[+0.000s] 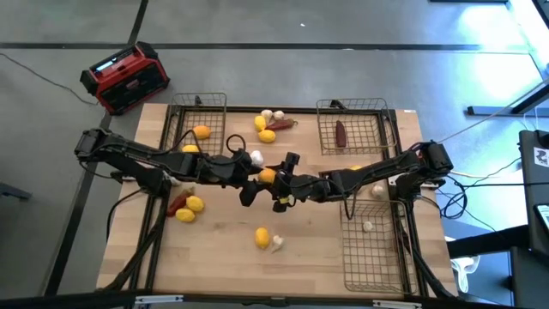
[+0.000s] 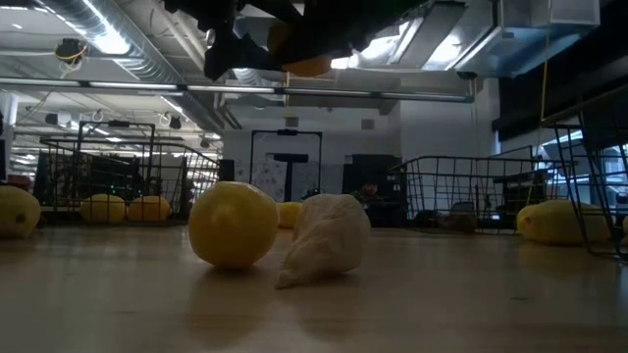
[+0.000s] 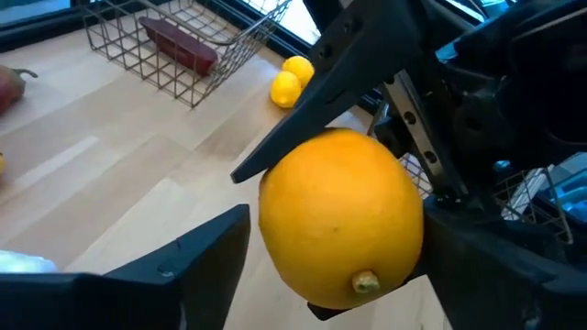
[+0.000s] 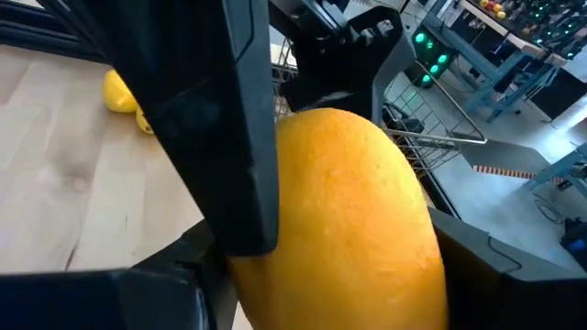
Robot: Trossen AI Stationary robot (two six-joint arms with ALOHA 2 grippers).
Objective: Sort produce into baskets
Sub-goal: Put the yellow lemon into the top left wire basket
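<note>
An orange lemon-like fruit (image 1: 267,176) hangs over the middle of the table, where both grippers meet. My right gripper (image 1: 277,179) comes from the table's right and is shut on it. My left gripper (image 1: 256,177) comes from the left and is open, one finger (image 3: 197,266) standing on each side of the fruit (image 3: 339,229). Bare wood shows between that finger and the fruit. In the low view the fruit (image 2: 309,67) shows high above the table among the dark fingers. Other produce lies loose on the table and in the three wire baskets. My right gripper pinches the orange fruit between its two fingers. One finger (image 3: 335,87) lies on the fruit's rounded side (image 3: 341,147), and the other shows just past the opposite side, near the stem end. The fingers reach in from the table's right, slanting slightly down. The fruit is lifted clear of the table.
The far-left basket (image 1: 176,120) holds an orange fruit. The far-right basket (image 1: 377,129) holds a dark red piece (image 1: 340,133). The near-right basket (image 1: 377,257) holds garlic. Loose on the table are a lemon (image 2: 233,224) and garlic (image 2: 324,240). A red-and-black box (image 1: 124,77) sits beyond the far-left corner.
</note>
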